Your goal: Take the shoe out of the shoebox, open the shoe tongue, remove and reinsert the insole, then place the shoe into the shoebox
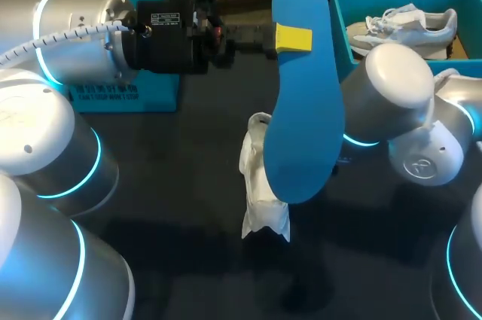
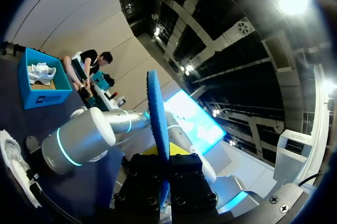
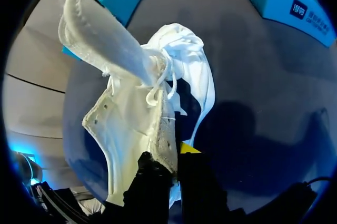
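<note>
We are pinching the blue insole [image 1: 301,109] in our left pincer [image 1: 292,38]. Its yellow tips are pressing on the insole from both sides, close to the end nearest the shoebox [image 1: 340,26]. The insole is hanging in the air just beside the shoebox, on the side facing the middle of the desk [image 1: 166,184], with its broad face turned toward the head camera. In the left wrist view it is standing edge-on between the fingers.

Our right pincer [image 3: 176,155] is gripping the white shoe [image 3: 131,118] by the rim of its side wall, one finger on each side. The shoe is sitting farther from the shoebox than the insole, whose other end is covering part of it in the head view. We cannot tell whether the shoe is touching the desk. Its tongue [image 3: 100,29] is sticking out, away from the opening.

A second white shoe [image 1: 407,30] is lying inside the shoebox. A teal lid [image 1: 124,98] is resting well apart from the shoebox, across the desk.
</note>
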`<action>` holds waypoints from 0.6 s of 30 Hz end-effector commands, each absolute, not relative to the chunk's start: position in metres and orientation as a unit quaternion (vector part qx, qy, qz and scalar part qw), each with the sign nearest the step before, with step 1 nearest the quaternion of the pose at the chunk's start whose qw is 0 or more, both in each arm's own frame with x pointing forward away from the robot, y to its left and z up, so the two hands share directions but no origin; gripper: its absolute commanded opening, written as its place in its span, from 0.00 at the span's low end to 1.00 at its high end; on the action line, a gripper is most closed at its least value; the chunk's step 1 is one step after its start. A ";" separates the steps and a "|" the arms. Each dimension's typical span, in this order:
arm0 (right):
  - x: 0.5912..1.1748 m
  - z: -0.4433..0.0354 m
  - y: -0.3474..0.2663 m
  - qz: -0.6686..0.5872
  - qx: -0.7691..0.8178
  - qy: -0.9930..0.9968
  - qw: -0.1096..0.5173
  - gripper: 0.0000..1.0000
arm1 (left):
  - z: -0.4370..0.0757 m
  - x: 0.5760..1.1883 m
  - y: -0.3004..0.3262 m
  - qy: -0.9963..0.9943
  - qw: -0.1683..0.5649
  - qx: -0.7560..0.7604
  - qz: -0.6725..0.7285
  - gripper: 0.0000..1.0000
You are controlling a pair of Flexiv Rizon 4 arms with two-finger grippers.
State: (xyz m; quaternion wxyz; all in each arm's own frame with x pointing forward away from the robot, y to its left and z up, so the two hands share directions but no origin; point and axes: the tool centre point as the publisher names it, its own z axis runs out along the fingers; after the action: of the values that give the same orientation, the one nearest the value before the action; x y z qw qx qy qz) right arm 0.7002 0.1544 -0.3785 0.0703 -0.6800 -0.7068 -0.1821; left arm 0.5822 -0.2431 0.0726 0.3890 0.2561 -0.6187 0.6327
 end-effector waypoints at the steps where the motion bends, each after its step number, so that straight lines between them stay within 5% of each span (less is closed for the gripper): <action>1: 0.702 -0.389 0.157 -0.187 -0.682 -0.703 0.080 0.00 | 0.071 0.581 -0.243 -0.618 0.389 0.256 0.634 0.00; 6: 0.700 -0.391 0.157 -0.190 -0.686 -0.697 0.085 0.05 | 0.071 0.581 -0.243 -0.618 0.389 0.256 0.634 0.00; 7: 0.700 -0.391 0.157 -0.195 -0.685 -0.697 0.087 0.42 | 0.071 0.581 -0.243 -0.618 0.389 0.256 0.634 0.00; 10: 0.698 -0.389 0.157 -0.191 -0.683 -0.699 0.092 0.53 | 0.071 0.581 -0.243 -0.618 0.389 0.256 0.634 0.00; 14: 0.695 -0.382 0.159 -0.187 -0.680 -0.702 0.102 1.00 | 0.071 0.581 -0.243 -0.618 0.389 0.256 0.634 0.00; 18: 0.693 -0.375 0.161 -0.183 -0.678 -0.702 0.115 1.00 | 0.071 0.581 -0.243 -0.618 0.389 0.256 0.634 0.00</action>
State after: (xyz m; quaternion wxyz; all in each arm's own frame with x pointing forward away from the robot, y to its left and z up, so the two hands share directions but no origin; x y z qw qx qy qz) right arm 0.6926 0.1646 -0.3806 0.1117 -0.6797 -0.7008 -0.1855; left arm 0.5823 -0.2431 0.0726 0.3890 0.2561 -0.6187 0.6327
